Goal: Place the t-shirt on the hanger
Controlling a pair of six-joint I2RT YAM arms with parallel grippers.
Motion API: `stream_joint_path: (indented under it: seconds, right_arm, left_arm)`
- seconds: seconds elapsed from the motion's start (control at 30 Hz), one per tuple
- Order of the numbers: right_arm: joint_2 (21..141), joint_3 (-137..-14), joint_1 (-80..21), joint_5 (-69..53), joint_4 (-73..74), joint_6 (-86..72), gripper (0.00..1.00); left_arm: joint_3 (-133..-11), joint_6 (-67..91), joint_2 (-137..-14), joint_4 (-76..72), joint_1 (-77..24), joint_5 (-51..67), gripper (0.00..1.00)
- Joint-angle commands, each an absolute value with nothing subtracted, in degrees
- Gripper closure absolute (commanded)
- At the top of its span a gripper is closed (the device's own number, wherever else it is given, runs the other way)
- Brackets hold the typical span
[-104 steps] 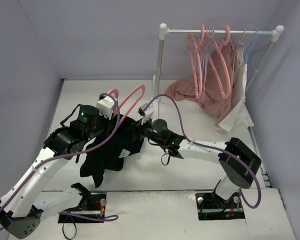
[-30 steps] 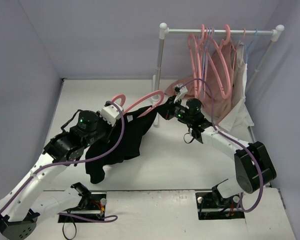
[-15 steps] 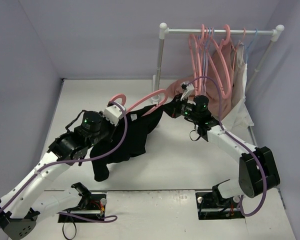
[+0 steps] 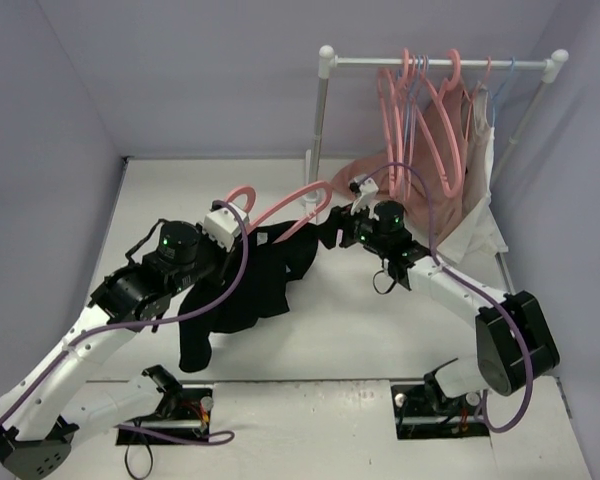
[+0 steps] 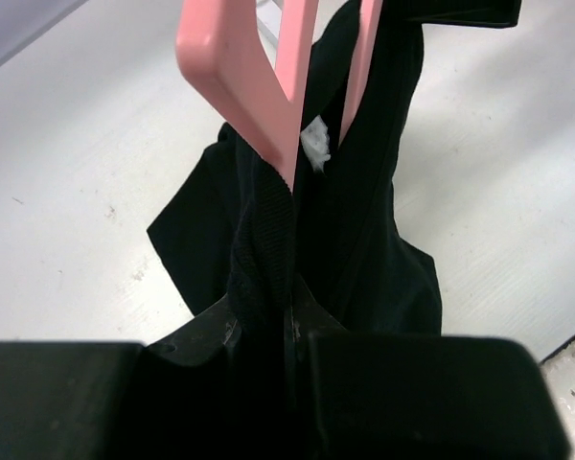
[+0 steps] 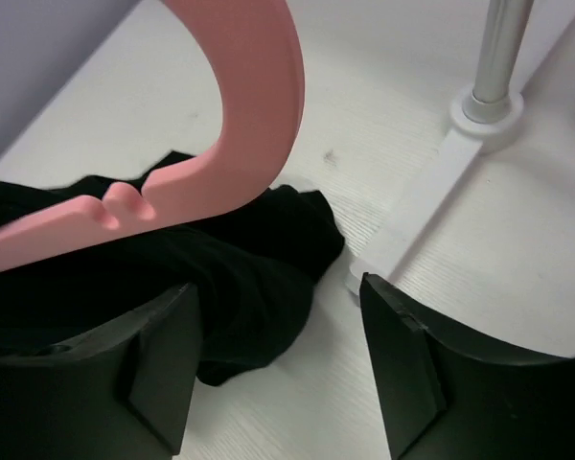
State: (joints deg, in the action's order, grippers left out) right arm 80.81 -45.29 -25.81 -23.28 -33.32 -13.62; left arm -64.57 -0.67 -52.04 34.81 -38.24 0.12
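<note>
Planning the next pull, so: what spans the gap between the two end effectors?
Top view: the pink hanger bridges the left end effector and right end effector, with the black t-shirt draped beneath it.

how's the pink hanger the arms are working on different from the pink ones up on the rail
The hanger lies tilted and low, gripped by the left hand; the pink hangers hang upright by their hooks from the rail. The hanger carries the black t-shirt; several of the pink hangers look bare. Both are thick pink plastic.
</note>
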Motion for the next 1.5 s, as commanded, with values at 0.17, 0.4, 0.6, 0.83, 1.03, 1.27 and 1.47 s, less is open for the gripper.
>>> stream_joint_path:
  seconds: [0.17,0.4,0.6,0.83,1.03,1.27,1.47]
  right_arm:
    - [64.0,-50.2,-20.9,-28.6,-14.6,12.7,0.22]
    - [63.1,-60.7,-21.1,-44.2,-10.0,18.9,0.21]
    - [66.7,-63.2,-22.3,-50.0,-8.0,21.6,0.18]
    - [71.1,-67.8,-25.6,-56.6,-6.3,25.8,0.14]
    - [74.7,-69.7,-29.1,-57.7,-4.0,28.8,0.15]
    - [77.6,-68.8,-33.7,-57.7,-2.6,30.3,0.28]
    - [78.8,-67.9,-34.5,-58.8,-2.3,30.5,0.79]
  left_arm:
    - [-64.6,-3.3,-50.0,30.8,-37.4,2.5,1.00]
    - [-64.5,-5.6,-50.6,31.6,-37.2,5.5,1.00]
    - [-66.9,-8.6,-51.8,33.0,-37.2,7.2,1.00]
    - [-69.5,-14.4,-53.8,39.5,-37.2,17.0,1.00]
    - [-71.9,-17.7,-56.5,43.0,-37.1,20.2,1.00]
    - [-75.6,-20.6,-60.5,44.7,-37.2,22.2,1.00]
    - [-77.6,-22.7,-62.0,45.0,-37.2,22.7,1.00]
